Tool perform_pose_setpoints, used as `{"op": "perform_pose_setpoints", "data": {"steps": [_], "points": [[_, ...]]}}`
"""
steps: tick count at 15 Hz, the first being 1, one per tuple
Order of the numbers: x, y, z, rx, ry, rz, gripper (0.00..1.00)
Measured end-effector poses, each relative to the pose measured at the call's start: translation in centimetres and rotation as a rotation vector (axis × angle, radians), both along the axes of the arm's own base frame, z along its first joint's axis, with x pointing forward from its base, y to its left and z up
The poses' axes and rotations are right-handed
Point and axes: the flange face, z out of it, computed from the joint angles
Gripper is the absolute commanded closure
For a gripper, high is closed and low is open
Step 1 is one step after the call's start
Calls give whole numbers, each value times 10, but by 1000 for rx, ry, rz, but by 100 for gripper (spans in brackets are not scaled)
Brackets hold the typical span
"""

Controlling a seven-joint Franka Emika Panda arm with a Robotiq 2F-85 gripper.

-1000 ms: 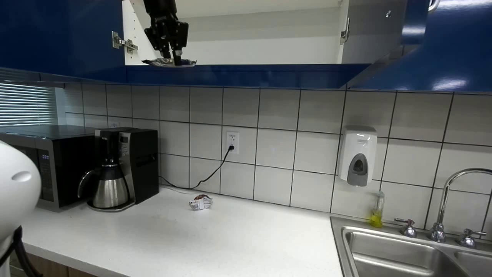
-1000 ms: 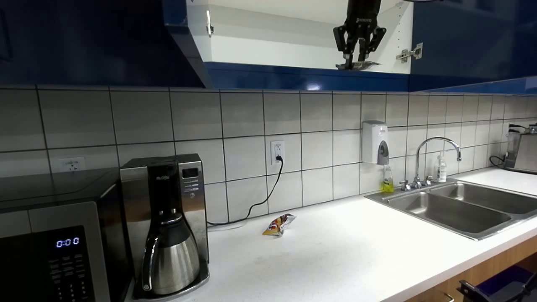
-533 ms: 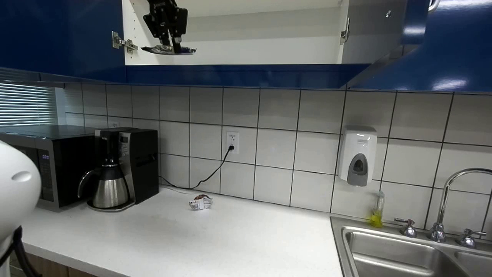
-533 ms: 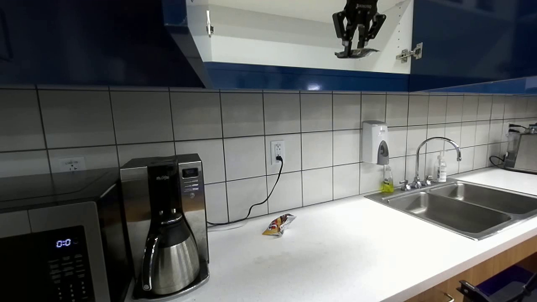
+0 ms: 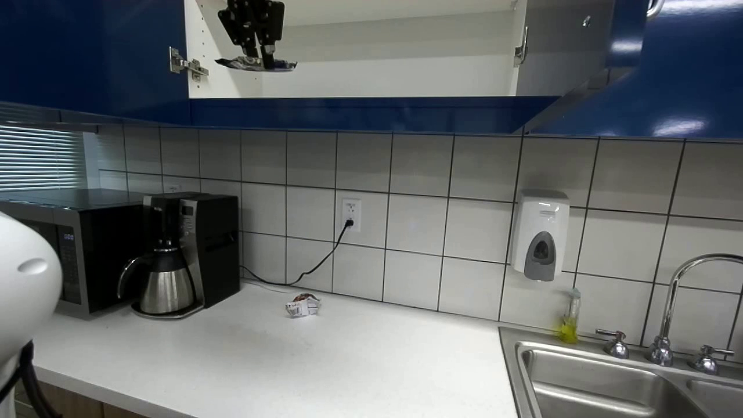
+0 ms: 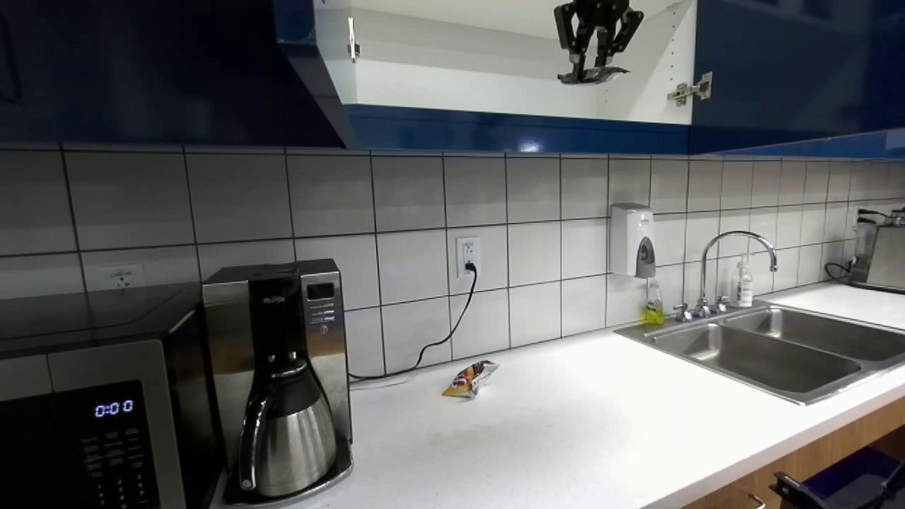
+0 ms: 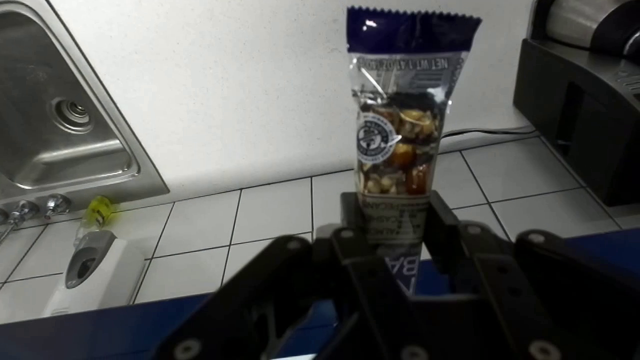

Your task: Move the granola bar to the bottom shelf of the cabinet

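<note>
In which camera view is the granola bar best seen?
The wrist view: there the granola bar shows its broad face, with some print readable. In both exterior views it is a thin, nearly edge-on strip held by the end effector.

In both exterior views I face the tiled wall (image 5: 418, 226) across the counter (image 5: 360, 360): in an exterior view the sink (image 5: 598, 368) sits near right; in an exterior view the microwave (image 6: 109, 360) stands near left, the sink far right. My wrist view looks down, close past the fingers (image 7: 442, 222), onto counter and sink.
</note>
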Motion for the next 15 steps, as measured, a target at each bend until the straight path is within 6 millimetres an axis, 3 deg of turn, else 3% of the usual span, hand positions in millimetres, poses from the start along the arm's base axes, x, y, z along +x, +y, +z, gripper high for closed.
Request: {"op": "perform_pose_setpoints", "data": {"steps": [15], "points": [[53, 14, 7, 27, -201, 10, 91]]}}
